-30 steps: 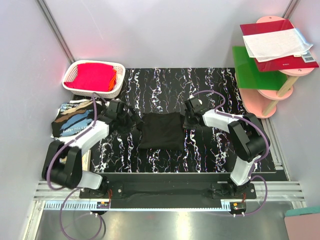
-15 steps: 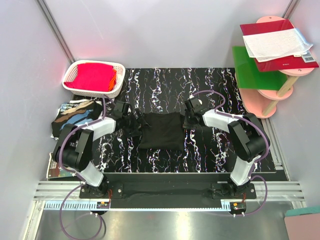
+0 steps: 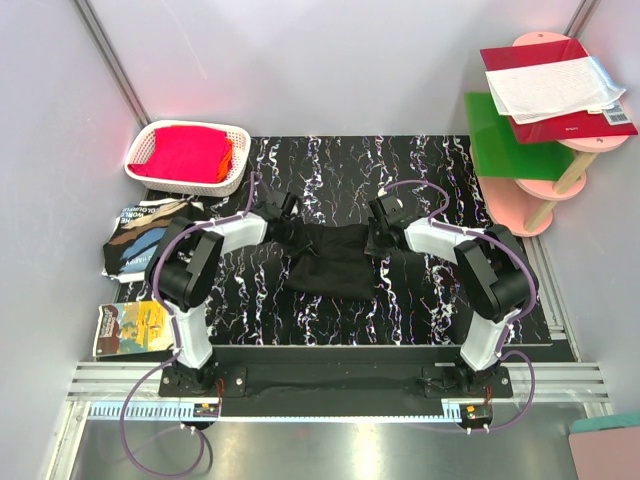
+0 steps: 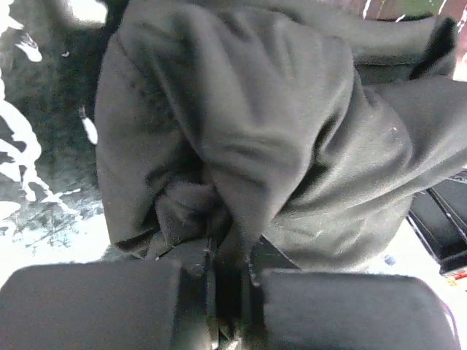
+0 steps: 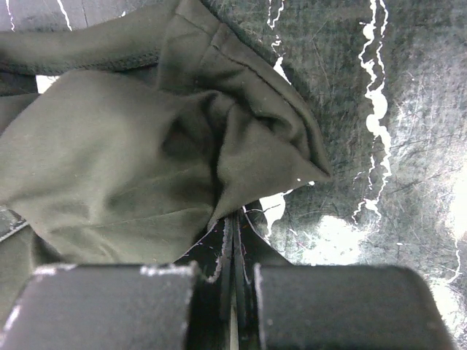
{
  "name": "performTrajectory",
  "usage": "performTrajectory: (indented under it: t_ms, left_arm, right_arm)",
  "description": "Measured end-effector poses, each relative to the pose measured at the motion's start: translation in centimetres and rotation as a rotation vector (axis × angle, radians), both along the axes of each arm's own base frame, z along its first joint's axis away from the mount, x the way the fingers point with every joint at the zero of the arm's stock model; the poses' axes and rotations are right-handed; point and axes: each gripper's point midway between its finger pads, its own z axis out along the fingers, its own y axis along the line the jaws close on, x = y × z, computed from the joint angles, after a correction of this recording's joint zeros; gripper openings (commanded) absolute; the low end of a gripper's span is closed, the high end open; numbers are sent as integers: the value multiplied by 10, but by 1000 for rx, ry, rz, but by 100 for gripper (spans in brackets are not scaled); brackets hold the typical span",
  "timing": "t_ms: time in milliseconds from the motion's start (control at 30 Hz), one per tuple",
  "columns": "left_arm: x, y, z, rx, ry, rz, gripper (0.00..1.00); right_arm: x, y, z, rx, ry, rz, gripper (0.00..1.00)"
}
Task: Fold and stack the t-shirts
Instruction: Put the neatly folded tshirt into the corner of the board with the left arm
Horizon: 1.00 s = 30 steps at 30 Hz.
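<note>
- tabletop [image 3: 330,160]: black w/ white veining, both arms stretched fwd over it
- black t-shirt [image 3: 328,262]: bunched, part-folded dark slab strung btwn left gripper [image 3: 288,230] and right gripper [image 3: 376,242]; long axis runs gripper to gripper, i.e. left-right; most of the cloth sags on the near side of both, toward the arm bases
- printed t-shirt [image 3: 145,240]: lying flat, off the tabletop's edge, well out to the left of the left gripper; left arm is the nearer one
- basket [image 3: 190,130]: white, red cloth [image 3: 185,152] inside, beyond and to the left of the left gripper
- left gripper: jaws pinched nearly together on a fold at the shirt's far-left corner, cloth wedged in the slit (wrist view)
- right gripper: clamped on the far-right corner, hem caught btwn the jaws
- judgement: each arm has its own corner, so the next pull prob. needs both moving together to keep that far edge taut
</note>
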Motion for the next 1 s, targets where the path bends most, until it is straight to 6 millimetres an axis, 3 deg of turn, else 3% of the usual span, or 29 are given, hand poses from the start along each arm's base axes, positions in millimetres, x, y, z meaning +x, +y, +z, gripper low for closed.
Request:
performTrajectory:
  t_ms: [167, 267, 333, 367, 400, 500, 600, 867, 1000]
  left_arm:
    - [0, 1, 1, 31, 0, -4, 0]
    - [-2, 16, 3, 116, -5, 9, 0]
    - [-6, 38, 5, 216, 2, 30, 0]
    - [-9, 51, 8, 272, 9, 41, 0]
    - [-10, 65, 11, 328, 13, 51, 0]
    - [-11, 104, 20, 467, 38, 80, 0]
    - [-8, 135, 28, 563, 55, 106, 0]
    - [-14, 207, 41, 783, 120, 170, 0]
    - [-11, 236, 63, 912, 113, 191, 0]
  right_arm:
    - [0, 1, 0, 9, 3, 5, 0]
    - [-1, 3, 1, 19, 8, 11, 0]
    - [-3, 6, 1, 34, 15, 22, 4]
    - [-4, 7, 1, 38, 18, 27, 10]
    - [-5, 9, 1, 46, 22, 38, 33]
    - [-7, 17, 4, 86, 20, 83, 63]
    - [-6, 25, 13, 123, -5, 131, 76]
    - [-14, 21, 22, 113, -32, 186, 78]
    - [-17, 20, 26, 114, -44, 198, 78]
